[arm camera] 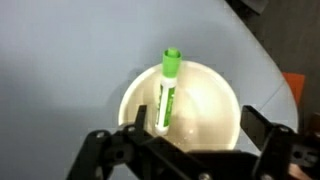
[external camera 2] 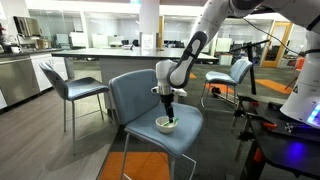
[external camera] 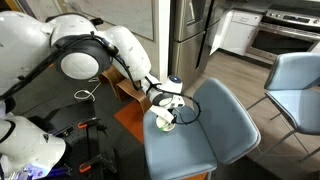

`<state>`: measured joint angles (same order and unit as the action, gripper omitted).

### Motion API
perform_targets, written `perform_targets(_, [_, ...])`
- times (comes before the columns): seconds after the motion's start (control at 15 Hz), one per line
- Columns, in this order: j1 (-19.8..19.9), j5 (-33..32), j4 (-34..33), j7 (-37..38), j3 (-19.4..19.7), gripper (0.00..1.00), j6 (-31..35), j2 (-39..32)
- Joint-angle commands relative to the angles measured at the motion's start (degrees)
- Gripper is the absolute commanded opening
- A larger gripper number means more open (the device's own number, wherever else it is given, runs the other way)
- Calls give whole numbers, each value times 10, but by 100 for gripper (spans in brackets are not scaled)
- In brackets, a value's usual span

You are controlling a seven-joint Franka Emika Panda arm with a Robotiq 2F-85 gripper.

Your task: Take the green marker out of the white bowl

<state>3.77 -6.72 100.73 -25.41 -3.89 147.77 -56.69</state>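
The white bowl (arm camera: pixel 200 100) sits on the blue-grey chair seat (arm camera: pixel 60 70). The green marker (arm camera: pixel 168 92) leans inside it, its green cap resting over the far rim. My gripper (arm camera: pixel 195 130) hovers just above the bowl, open, its two dark fingers on either side of the bowl's near half; the left finger is close to the marker's lower end. In both exterior views the bowl (external camera: pixel 163 119) (external camera 2: pixel 167 124) lies directly under the gripper (external camera: pixel 168 103) (external camera 2: pixel 167 106). The marker is small but visible there.
The chair seat (external camera: pixel 205 130) has a backrest (external camera 2: pixel 135 95) behind the bowl. Other chairs (external camera: pixel 295 85) (external camera 2: pixel 70 90) stand nearby. An orange floor patch (external camera: pixel 128 120) lies beside the seat, and robot base hardware with cables (external camera 2: pixel 280 130) stands close.
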Motion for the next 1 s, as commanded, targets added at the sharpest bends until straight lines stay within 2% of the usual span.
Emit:
perform_targets(0.0, [13, -19, -48, -17, -10, 100, -3, -33])
perform_targets(0.2, [12, -28, -78, -17, -9, 95, -9, -56])
perform_targets(0.53, [13, -32, -99, -19, -11, 92, -14, -81])
perform_targets(0.6, [13, -32, -100, -19, -12, 88, -14, -84])
perform_targets(0.73, [12, -33, -100, -19, -10, 64, -13, -89])
perform_targets(0.8, [13, -33, -101, -20, -11, 61, -14, -91])
perform_targets(0.93, [13, -35, -101, -20, -10, 45, -13, -94])
